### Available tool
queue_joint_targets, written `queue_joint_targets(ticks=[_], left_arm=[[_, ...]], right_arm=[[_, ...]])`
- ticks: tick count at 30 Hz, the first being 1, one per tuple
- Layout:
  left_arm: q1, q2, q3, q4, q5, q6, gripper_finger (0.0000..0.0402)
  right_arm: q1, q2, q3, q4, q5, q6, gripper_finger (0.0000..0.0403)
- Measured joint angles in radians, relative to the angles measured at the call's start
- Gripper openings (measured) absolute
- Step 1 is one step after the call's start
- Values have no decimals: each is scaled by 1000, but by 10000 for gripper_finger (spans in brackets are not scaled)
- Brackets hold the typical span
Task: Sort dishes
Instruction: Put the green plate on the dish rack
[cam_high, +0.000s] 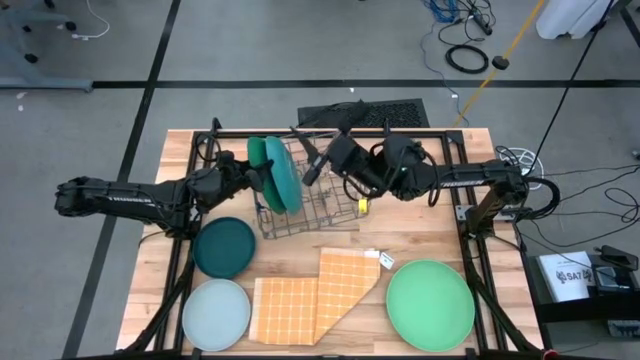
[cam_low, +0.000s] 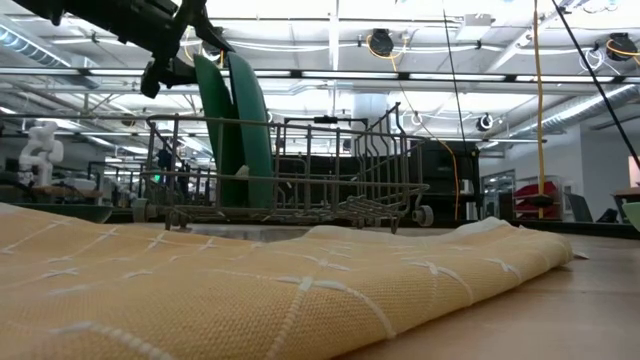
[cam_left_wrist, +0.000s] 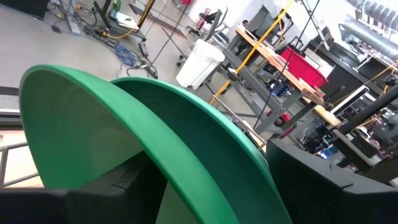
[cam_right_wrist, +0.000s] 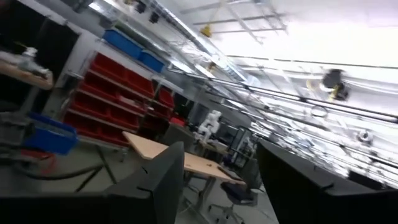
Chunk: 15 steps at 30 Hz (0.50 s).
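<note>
Two plates stand on edge in the left end of the grey wire rack: a deep green one and a teal-blue one. My left gripper is open at their upper rims, one finger on either side. My right gripper is open and holds nothing; it is raised over the rack's middle and tipped upward. Lying flat on the table are a dark teal plate, a pale blue plate and a large light green plate. My left gripper comes level from the table's left side, with the standing plates' upper rims between its open fingers. Whether a finger touches a rim I cannot tell. Both plates stay upright in the rack.
An orange checked cloth lies at the near middle, between the pale blue and light green plates. The rack's right half holds no plates. A black mesh mat lies beyond the table's far edge.
</note>
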Motion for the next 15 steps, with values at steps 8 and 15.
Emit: queue_joint_targets(ticks=[8,15], left_arm=[[17,-3,-2,69,-42,35,274],[40,-4,-2,178,-29,27,274]], right_arm=[[-14,0,0,-25,-85,78,194],[-14,0,0,-99,-82,82,194]])
